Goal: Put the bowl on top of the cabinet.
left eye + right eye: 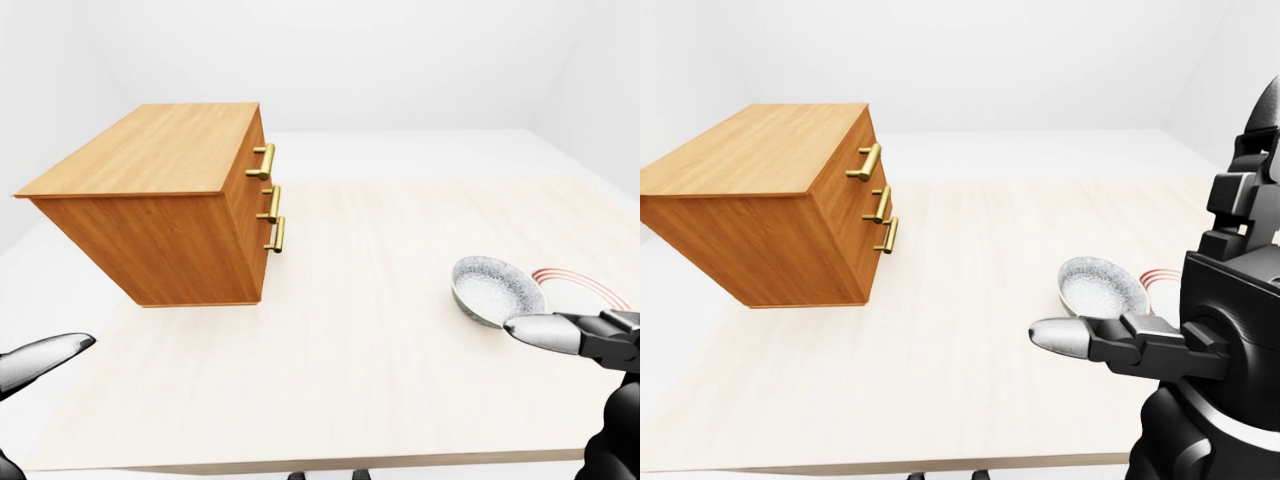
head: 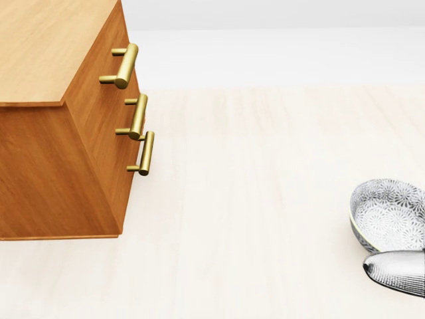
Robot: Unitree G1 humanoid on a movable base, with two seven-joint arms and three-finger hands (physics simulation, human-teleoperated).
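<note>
A grey patterned bowl [image 1: 497, 290] sits upright on the pale table at the right of the left-eye view. My right hand [image 1: 575, 337] is just below and to the right of it, one silver finger [image 1: 1065, 338] stretched leftward along the bowl's near rim, with nothing held. Whether the finger touches the rim is unclear. The wooden cabinet [image 1: 160, 205] with three brass handles [image 1: 272, 203] stands at the left, its flat top [image 1: 150, 148] bare. My left hand [image 1: 40, 362] shows at the bottom left, far from the cabinet, with a finger extended and empty.
A white plate with red rings [image 1: 585, 287] lies just right of the bowl, partly behind it. The light wooden table [image 1: 360, 330] stretches between cabinet and bowl; its near edge runs along the bottom of the left-eye view. White walls lie beyond.
</note>
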